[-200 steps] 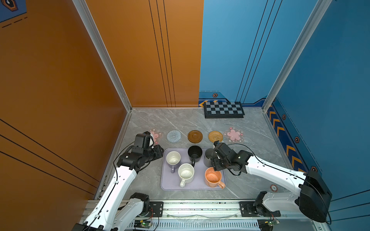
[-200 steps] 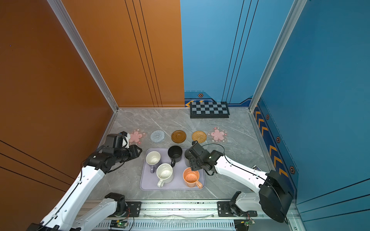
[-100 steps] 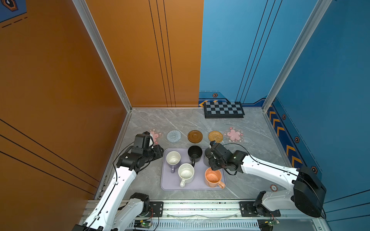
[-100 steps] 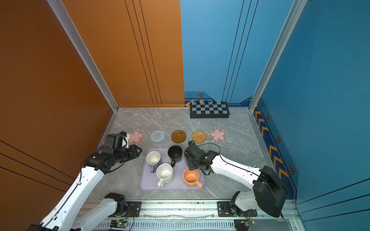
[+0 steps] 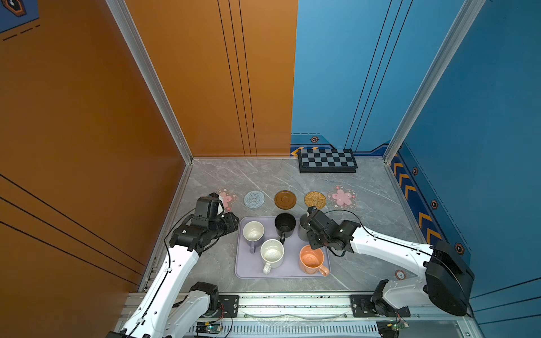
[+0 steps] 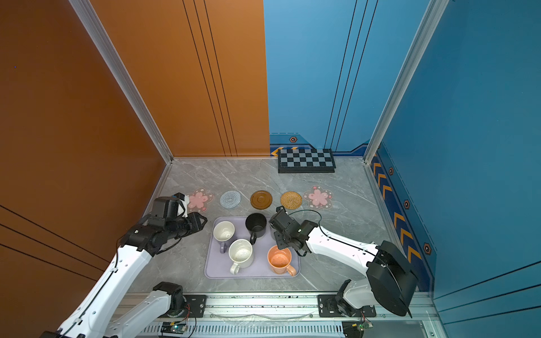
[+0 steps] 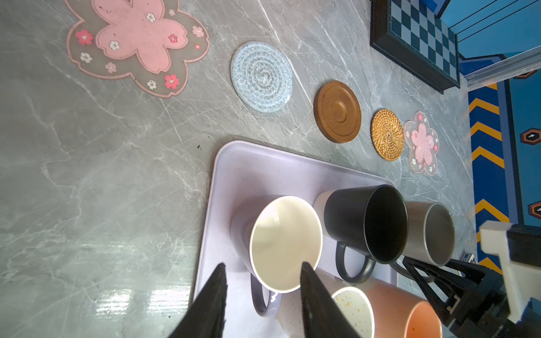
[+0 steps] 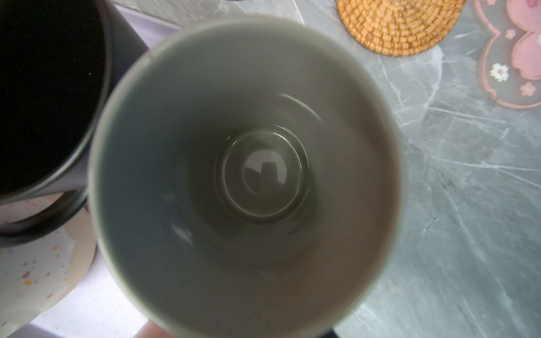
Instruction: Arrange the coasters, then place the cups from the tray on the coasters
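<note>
Five coasters lie in a row behind the tray [image 5: 248, 270]: a pink flower [image 5: 227, 199], a grey spiral [image 5: 254, 199], a wooden disc [image 5: 285, 199], a rattan one [image 5: 315, 200] and a second pink flower [image 5: 342, 197]. On the tray stand the lavender cup [image 5: 253, 231], black cup [image 5: 284, 224], speckled white cup [image 5: 272, 252] and orange cup [image 5: 311, 259]. The grey cup [image 8: 248, 175] at the tray's back right corner fills the right wrist view. My right gripper [image 5: 307, 231] sits over it, its fingers [image 7: 424, 272] closing at the cup's handle. My left gripper [image 7: 263, 264] hangs open and empty by the tray's left edge, beside the lavender cup.
A black-and-grey chequered board [image 5: 328, 161] lies against the back wall. Orange and blue walls close in the marble table [image 5: 380, 234] on the left, back and right. A metal rail [image 5: 292, 301] runs along the front edge.
My right gripper has slid left over the grey cup and its jaws are closing. The left arm has not moved.
</note>
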Tool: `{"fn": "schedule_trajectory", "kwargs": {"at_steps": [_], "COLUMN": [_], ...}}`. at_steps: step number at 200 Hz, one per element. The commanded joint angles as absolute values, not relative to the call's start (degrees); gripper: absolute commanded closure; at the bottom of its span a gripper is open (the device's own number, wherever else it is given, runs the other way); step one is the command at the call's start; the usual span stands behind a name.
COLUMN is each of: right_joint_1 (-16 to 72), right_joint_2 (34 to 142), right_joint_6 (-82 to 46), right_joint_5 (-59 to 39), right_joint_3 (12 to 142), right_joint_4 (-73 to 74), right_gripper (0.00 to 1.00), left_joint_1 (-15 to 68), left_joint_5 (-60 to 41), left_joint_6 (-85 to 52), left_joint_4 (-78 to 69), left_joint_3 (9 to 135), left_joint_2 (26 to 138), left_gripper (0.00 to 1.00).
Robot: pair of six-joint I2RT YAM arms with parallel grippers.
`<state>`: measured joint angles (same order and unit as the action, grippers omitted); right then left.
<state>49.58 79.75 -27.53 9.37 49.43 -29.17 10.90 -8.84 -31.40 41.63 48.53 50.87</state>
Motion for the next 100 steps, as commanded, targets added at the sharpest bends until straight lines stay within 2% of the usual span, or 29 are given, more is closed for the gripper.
{"fn": "schedule_trajectory", "kwargs": {"at_steps": [1,40,82,100], "right_joint_1": [50.09,50.1,50.17,50.18], "right_joint_2": [80.48,79.65,78.87,78.25], "right_joint_6": [-27.95,-27.53,-27.47,-27.75], "right_joint_5": [11.07,11.25,12.03,13.2], "right_joint_3": [48.82,49.36,49.44,49.26], "right_joint_4": [-34.09,-34.53,-35.88,-36.04], "right_gripper": [0.76,0.84,1.0,1.0], "left_joint_1": [11.16,11.17,11.28,11.25], "left_joint_5": [-8.88,-9.06,-9.59,-9.57], "left_joint_6": [-31.8,-31.82,-31.85,-31.77], "left_joint_4": [42.45,42.45,42.45,42.71], "left_joint_3": [47.81,47.94,47.95,47.42], "left_joint_2": [50.25,50.3,49.58,49.31], "left_gripper": [0.57,0.57,0.57,0.57]}}
